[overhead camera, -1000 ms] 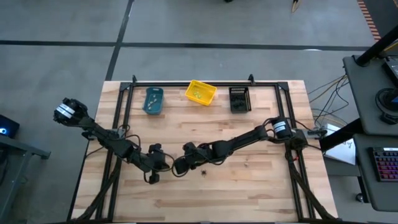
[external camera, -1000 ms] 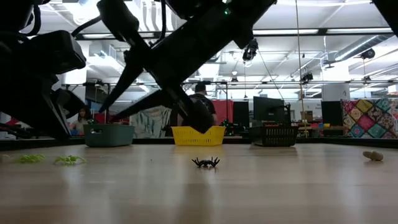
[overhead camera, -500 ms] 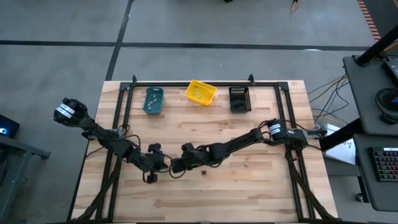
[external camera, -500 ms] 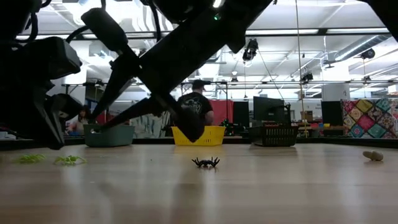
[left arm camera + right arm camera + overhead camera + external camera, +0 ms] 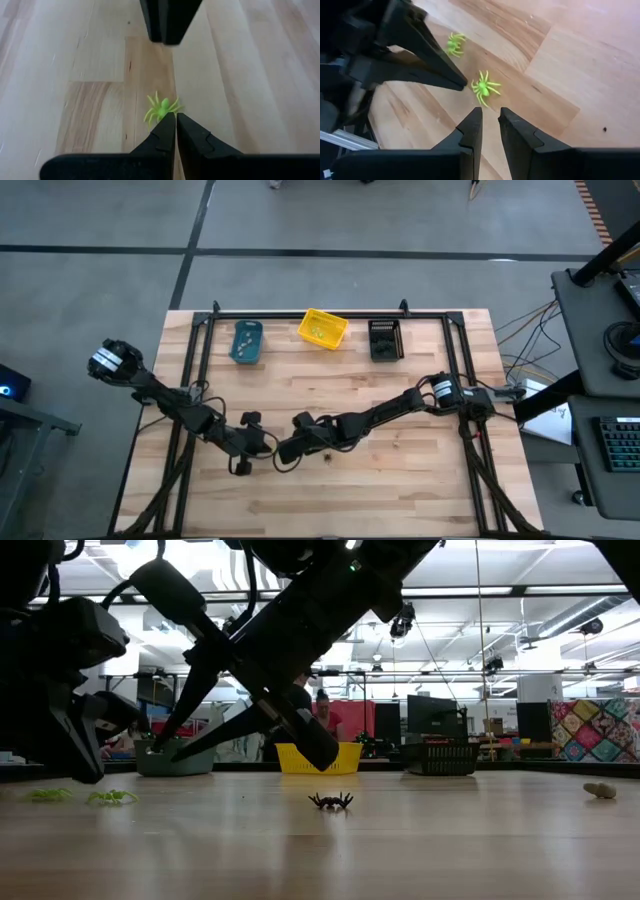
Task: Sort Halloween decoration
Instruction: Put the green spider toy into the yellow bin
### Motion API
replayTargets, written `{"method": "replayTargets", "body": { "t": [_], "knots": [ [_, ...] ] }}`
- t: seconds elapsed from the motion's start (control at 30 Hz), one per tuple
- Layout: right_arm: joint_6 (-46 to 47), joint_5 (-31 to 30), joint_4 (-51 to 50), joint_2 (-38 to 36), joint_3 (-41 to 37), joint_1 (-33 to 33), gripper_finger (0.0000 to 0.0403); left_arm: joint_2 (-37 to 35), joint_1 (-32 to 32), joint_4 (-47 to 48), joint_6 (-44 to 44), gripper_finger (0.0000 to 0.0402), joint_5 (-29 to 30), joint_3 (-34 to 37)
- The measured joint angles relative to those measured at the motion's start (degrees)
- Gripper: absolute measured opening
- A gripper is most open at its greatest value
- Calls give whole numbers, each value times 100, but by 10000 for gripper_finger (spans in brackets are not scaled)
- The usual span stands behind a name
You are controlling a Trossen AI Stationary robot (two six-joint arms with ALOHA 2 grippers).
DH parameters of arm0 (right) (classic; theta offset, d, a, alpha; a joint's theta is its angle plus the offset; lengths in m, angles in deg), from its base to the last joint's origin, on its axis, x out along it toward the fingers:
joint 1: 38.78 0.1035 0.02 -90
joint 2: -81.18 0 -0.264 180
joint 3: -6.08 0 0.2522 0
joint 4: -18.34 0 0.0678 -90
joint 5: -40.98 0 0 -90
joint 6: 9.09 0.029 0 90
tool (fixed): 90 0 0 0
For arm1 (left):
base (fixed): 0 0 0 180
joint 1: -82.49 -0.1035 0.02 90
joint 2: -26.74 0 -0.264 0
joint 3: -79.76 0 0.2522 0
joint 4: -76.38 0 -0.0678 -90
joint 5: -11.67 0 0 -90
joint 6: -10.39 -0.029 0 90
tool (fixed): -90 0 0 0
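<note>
While my right gripper (image 5: 486, 127) hovers slightly parted, I'd pinch the light, springy green spider (image 5: 484, 88) by its body.

Both arms are dark, slim, jointed links with black cables looped along them. Each shows a pale silver-white band at its shoulder joint. The left hand (image 5: 175, 125) has two matte black, wedge-shaped fingers with stepped inner edges; the right hand (image 5: 490, 122) has matching black tapered fingers.
</note>
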Motion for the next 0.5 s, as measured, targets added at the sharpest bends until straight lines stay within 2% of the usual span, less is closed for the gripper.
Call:
{"method": "replayTargets", "body": {
  "t": [0.1,0.5],
  "knots": [
    [-50,-49,27,0,0,-7,67,201,0,-10,-22,0,0,0],
    [52,-187,49,266,90,4,148,765,-2,-443,-53,0,-54,-20]
  ]
}}
